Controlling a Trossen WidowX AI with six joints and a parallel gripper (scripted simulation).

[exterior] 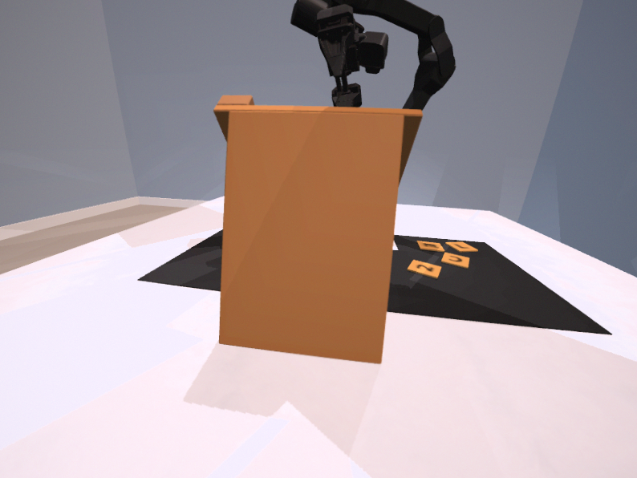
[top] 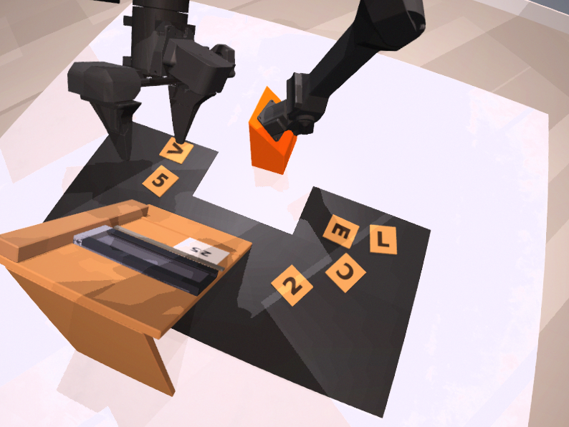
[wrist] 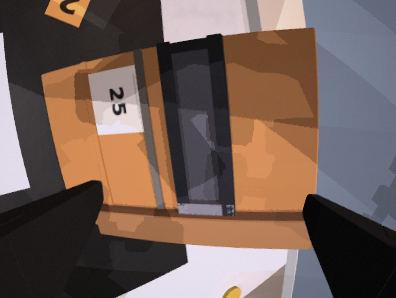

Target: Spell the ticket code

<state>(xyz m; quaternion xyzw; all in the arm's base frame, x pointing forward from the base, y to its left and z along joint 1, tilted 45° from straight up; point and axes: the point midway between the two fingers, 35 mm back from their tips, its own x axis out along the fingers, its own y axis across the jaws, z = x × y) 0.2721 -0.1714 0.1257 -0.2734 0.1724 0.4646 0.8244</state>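
My gripper [top: 154, 150] [wrist: 205, 199] is open and empty, pointing down above the mat's far-left part and the V tile [top: 178, 158]. The 5 tile [top: 160, 180] lies nearby. The 2 tile [top: 292, 284] [exterior: 424, 268] [wrist: 67, 10], C tile [top: 345, 272] [exterior: 456, 259], E tile [top: 340, 231] and L tile [top: 383, 239] lie flat on the right. The ticket [top: 213, 251] [wrist: 116, 107] reads 25. The dark rail [top: 151, 269] [wrist: 197, 125] is empty on the raised board [top: 115, 284] [wrist: 270, 150]. Its open end faces the tile group with the 2; a pale stop marks the other end.
A black mat [top: 349, 344] [exterior: 463, 303] lies under the tiles and board. A raised wooden bar [top: 73, 227] [wrist: 150, 230] runs along the board's edge behind the rail's stop. The arm's base joins an orange block [top: 266, 151] at the back. Tall panels support the board.
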